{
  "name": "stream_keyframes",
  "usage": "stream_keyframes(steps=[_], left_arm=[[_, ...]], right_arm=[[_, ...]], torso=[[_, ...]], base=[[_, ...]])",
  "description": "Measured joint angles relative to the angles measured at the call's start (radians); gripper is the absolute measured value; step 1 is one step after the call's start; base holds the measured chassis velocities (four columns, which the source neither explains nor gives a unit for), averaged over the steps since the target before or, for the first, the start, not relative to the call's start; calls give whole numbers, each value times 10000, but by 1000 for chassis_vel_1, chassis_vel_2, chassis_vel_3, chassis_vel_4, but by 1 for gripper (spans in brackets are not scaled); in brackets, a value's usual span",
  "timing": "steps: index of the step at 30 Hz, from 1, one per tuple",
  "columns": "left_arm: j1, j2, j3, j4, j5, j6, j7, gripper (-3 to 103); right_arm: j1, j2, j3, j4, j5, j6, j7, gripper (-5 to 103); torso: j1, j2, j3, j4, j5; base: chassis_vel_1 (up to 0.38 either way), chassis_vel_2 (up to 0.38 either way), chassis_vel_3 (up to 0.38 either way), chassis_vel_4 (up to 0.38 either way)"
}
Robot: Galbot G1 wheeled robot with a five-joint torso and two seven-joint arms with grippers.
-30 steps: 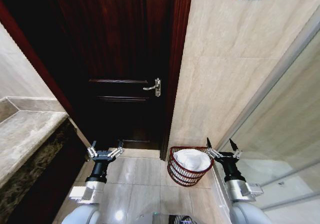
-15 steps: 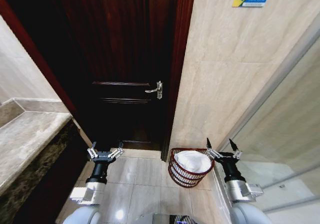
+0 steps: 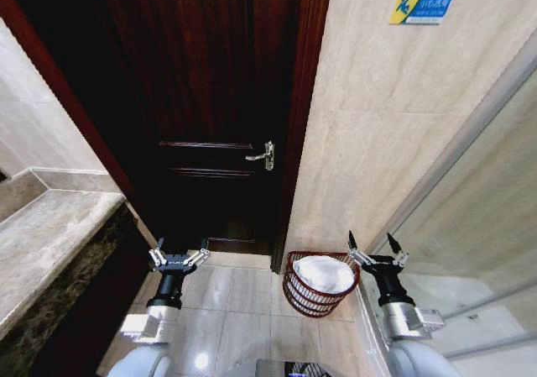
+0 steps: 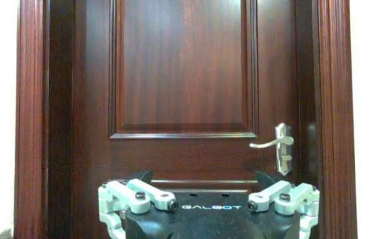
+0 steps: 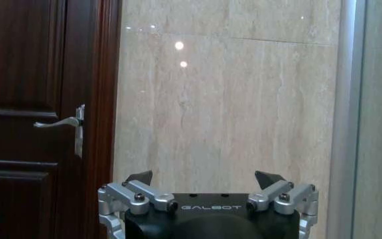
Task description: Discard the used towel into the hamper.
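The hamper (image 3: 312, 297), a small dark red openwork basket, stands on the tiled floor by the wall, right of the door. A white towel (image 3: 323, 273) lies bunched inside it. My right gripper (image 3: 377, 250) hangs open just right of the hamper's rim, holding nothing; in the right wrist view its fingers (image 5: 204, 178) spread wide facing the marble wall. My left gripper (image 3: 178, 254) is open and empty, well left of the hamper, in front of the door; its spread fingers (image 4: 204, 178) face the door panel.
A dark wooden door (image 3: 218, 117) with a silver lever handle (image 3: 262, 154) is shut ahead. A stone counter (image 3: 42, 234) runs along the left. A marble wall (image 3: 386, 142) and a glass panel (image 3: 478, 226) close off the right.
The whole head view has shifted slightly down, so the camera has tilted up a little. Both arms, the hamper and the towel keep their places.
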Motion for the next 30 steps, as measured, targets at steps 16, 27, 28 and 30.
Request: stream_keyframes(steps=[16,27,28,30], left_arm=[[77,-35,70,85,-131,-481,107,100],[109,-44,70,92,-131,-505,348,100],[96,-41,69,92,-131,-505,348,100],[83,-35,66,93,-131,-505,348,100]], right_arm=[[-177,17,168,200,51,-191,-46,100],[-164,11,198,188,-18,-227,-51,100],[-153,13,191,182,-25,-228,-51,100],[-146,13,181,178,-35,-228,-50,100]], torso=[[151,340,196,-1,-1],[124,282,164,0,0],[123,278,163,0,0],[121,273,160,0,0]], base=[[0,0,0,0],[0,0,0,0],[0,0,0,0],[0,0,0,0]])
